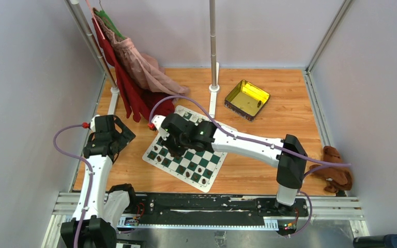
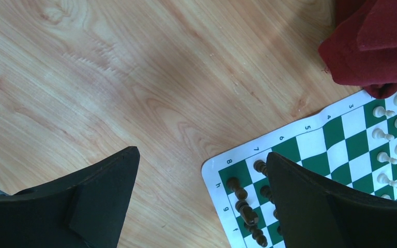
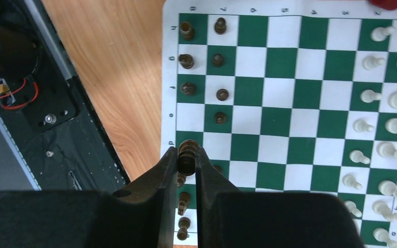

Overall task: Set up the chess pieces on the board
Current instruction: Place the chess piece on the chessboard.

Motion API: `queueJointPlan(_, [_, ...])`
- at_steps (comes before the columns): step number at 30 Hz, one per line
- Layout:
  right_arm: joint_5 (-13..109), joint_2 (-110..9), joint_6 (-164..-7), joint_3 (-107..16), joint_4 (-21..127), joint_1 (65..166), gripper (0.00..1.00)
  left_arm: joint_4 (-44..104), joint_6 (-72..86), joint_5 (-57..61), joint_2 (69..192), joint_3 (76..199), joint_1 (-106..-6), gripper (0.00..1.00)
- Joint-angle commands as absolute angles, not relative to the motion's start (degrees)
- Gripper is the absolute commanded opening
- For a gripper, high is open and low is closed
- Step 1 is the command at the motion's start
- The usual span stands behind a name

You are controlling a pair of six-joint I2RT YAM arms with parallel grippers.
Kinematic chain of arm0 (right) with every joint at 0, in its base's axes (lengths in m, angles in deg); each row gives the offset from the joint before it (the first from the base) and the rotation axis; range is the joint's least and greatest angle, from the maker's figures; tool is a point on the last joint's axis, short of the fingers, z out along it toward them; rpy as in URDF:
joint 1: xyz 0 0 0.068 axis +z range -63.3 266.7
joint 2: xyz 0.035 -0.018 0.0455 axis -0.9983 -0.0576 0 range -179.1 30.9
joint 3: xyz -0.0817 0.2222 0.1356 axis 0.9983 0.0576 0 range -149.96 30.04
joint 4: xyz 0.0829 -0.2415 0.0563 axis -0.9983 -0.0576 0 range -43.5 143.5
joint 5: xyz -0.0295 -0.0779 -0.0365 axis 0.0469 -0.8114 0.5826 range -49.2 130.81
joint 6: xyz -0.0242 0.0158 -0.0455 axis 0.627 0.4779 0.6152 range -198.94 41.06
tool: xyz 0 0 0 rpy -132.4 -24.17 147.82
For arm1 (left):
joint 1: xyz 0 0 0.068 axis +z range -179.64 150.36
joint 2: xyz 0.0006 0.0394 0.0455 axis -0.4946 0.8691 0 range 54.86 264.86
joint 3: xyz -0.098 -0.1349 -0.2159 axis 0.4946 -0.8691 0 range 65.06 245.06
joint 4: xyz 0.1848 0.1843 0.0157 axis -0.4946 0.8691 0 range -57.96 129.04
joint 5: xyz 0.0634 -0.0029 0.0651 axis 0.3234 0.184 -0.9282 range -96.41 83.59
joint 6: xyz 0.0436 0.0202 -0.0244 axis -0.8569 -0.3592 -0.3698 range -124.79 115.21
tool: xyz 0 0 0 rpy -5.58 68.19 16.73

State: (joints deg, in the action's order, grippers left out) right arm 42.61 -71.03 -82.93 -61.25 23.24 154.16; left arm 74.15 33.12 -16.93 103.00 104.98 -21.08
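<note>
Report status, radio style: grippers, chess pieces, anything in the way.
Right gripper shut on dark piece over board edge. Left gripper open, beside board. Red cloth at far corner, clear of grasp.

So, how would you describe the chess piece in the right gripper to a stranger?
Find the green and white board on the wooden table. Its dark pieces stand along one edge. The one meant is the dark piece pinched between the right gripper's two black fingers.
</note>
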Motion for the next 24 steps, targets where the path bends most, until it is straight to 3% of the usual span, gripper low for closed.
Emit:
queueJointPlan(1, [44.64,-72.06,-79.99,-59.72,25.82,156.38,0.0,73.81,32.57,-16.21,101.82,104.52,-20.93,1.0])
queueJointPlan(24, [42.54,-74.19,-76.39,-50.11,39.9,158.15,0.0,74.38,32.05,-17.2,102.83,104.88,-22.24,1.0])
